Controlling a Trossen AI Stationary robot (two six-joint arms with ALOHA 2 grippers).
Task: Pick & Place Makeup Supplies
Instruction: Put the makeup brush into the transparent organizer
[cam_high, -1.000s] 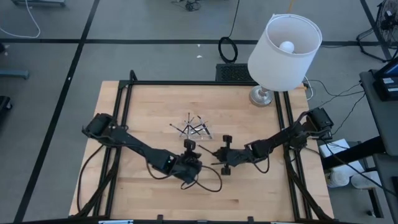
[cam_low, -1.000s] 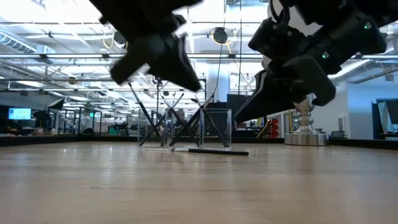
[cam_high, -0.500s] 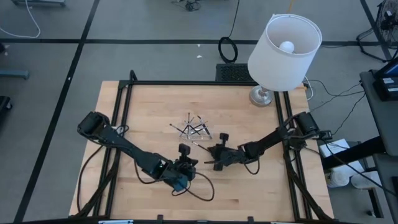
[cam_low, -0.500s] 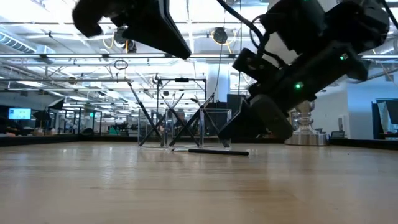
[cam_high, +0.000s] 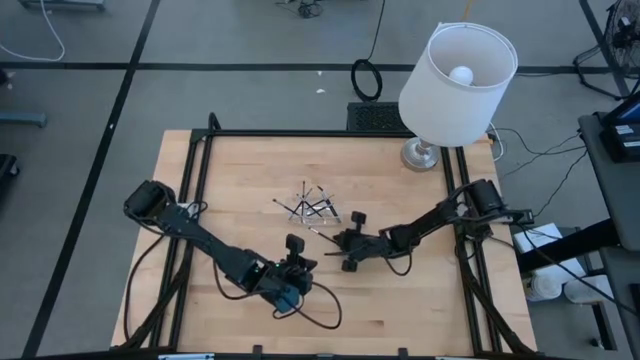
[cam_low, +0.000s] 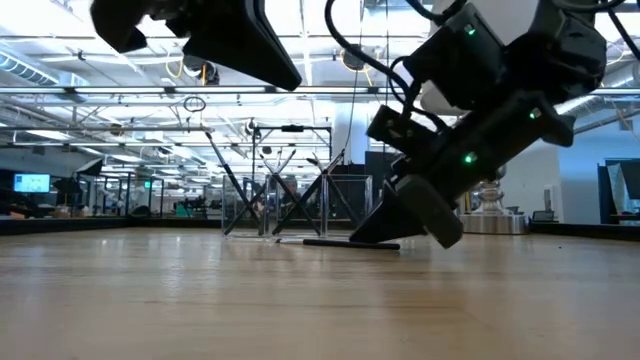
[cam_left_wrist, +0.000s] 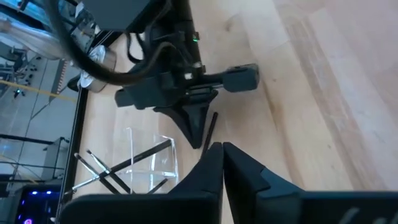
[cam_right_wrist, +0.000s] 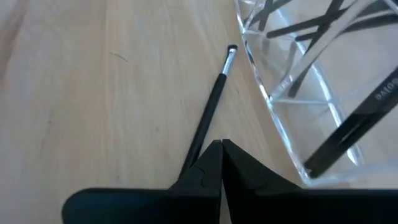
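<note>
One stick left loose; the rest are already racked.
Left gripper (cam_high: 293, 243), fingers together and empty, waits near of centre. Clear tray (cam_high: 312, 208), mid-bench (cam_high: 240, 170), holds roughly seven crossed makeup sticks (cam_high: 308, 203). Loose brush (cam_right_wrist: 208, 115) lies just beside it; right gripper (cam_high: 345, 240), fingers together, tips at its end.

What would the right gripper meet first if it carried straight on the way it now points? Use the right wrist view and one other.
Probably the loose makeup stick lying on the table just ahead of the shut right gripper; its tip is nearly on it already. The clear tray sits beside that line, not in it.
</note>
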